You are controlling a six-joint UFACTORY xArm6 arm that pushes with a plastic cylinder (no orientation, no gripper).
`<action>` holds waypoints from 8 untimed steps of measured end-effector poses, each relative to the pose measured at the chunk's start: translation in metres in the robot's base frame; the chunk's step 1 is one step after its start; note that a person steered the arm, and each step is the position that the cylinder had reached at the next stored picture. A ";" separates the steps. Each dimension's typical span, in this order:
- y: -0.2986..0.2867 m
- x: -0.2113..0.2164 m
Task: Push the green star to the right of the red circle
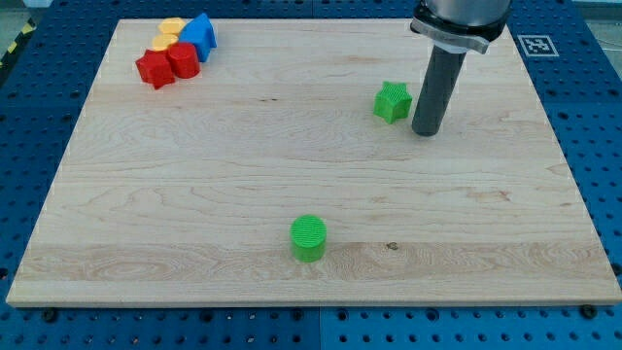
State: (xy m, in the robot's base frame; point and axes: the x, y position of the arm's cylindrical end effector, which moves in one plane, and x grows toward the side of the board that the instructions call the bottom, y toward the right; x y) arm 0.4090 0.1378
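The green star [392, 101] lies flat on the surface [194, 214], in the upper right part of the view, clear of every other block. My tip [426, 131] rests on the surface just beside the star, at its right and slightly toward the view's bottom; a narrow gap appears between the two, though contact cannot be ruled out. The end effector is a plain dark rod with no jaws: it opens on nothing and holds nothing. The rod stands upright, and its wider collar is cut off by the view's top edge.

The red circle [182, 59] sits in a cluster at the view's upper left, well apart from the star. The cluster comprises:
- a red star [154, 69], touching the red circle on its left
- a blue block [200, 33], above and to the right of the red circle; its shape is not clear
- two yellow blocks, one behind the other, left of the blue block and behind the red pair; their shapes are not clear

A green cylinder [308, 238] stands alone near the view's bottom centre, well apart from the star, the tip and the cluster.

The surface is a pale wooden board on a blue perforated base [593, 107]
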 end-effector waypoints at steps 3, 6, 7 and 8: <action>-0.121 -0.083; -0.090 -0.010; -0.120 -0.037; -0.149 -0.082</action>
State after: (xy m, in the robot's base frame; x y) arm 0.3268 -0.0109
